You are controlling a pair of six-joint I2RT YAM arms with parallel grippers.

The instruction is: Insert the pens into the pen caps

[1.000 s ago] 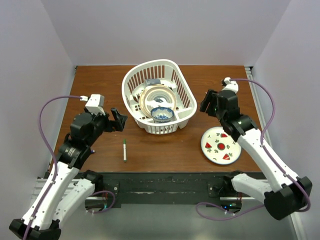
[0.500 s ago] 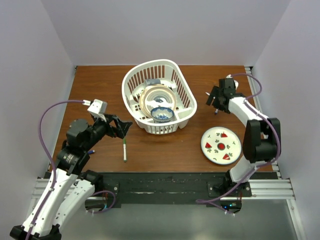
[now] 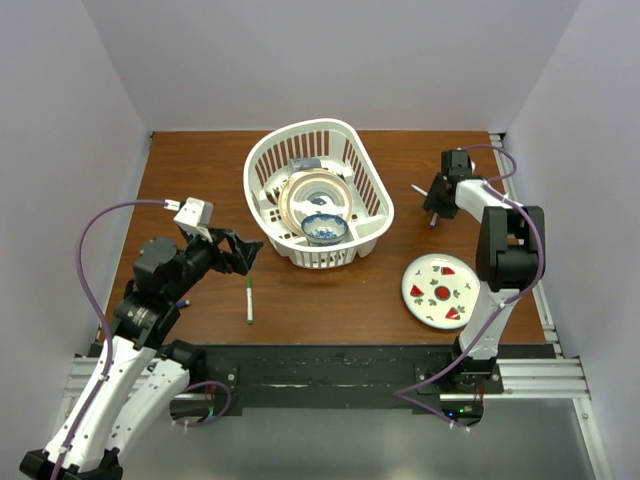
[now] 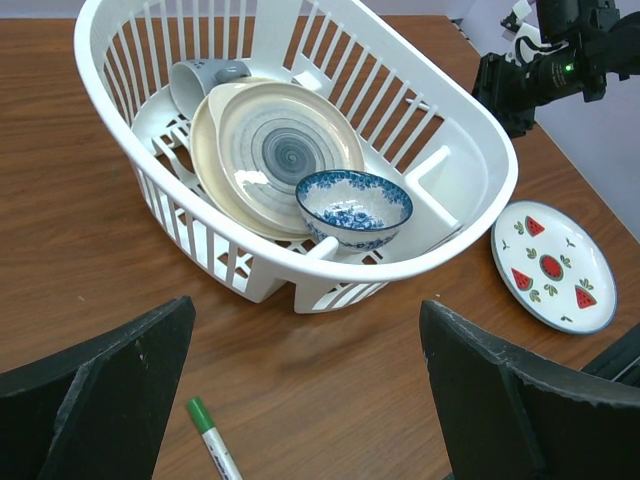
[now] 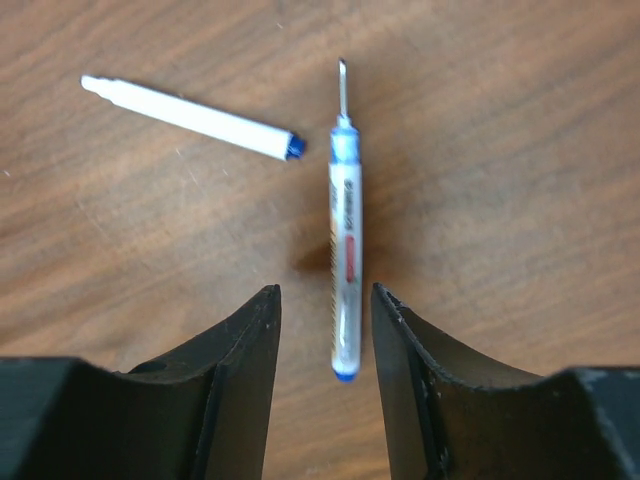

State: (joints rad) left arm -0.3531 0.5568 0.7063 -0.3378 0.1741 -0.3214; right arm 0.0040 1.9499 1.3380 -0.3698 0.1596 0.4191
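My right fingers (image 5: pixel 235 390) have dropped to the table (image 3: pixel 200 170) just right of the basket (image 3: pixel 318 126), spread astride an uncapped blue-ended pen (image 5: pixel 343 260), with my right arm (image 3: pixel 505 240) folded up behind them. My left fingers (image 4: pixel 110 390) have turned slightly at the basket's left front.

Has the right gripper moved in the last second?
Yes. The right gripper has shifted right, away from the white basket, and is now open over a pen lying on the table.
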